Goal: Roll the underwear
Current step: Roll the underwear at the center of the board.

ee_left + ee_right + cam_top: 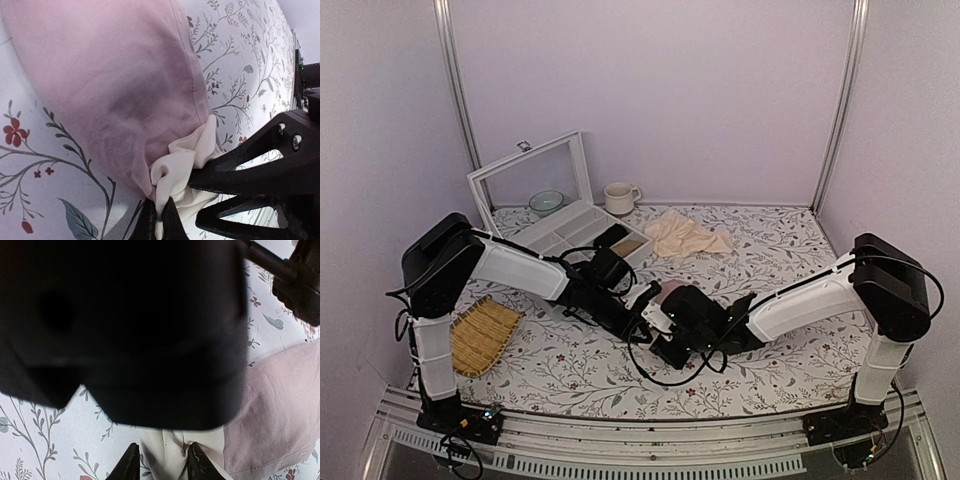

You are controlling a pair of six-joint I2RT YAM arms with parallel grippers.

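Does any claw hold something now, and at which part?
The left claw is shut on the underwear, pinching its cream waistband. The right claw straddles the same waistband; whether it grips cannot be told.

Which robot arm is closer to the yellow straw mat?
Left. The left arm rises right next to the mat. The right arm is far off on the other side, past the underwear.

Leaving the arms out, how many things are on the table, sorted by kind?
Fabric pieces: 2 (underwear, beige cloth)
Crockery: 2 (bowl, mug)
Compartment box, lid raised: 1
Woven mat: 1
Total: 6
What lies inside the box is too small to tell, so it is not counted.
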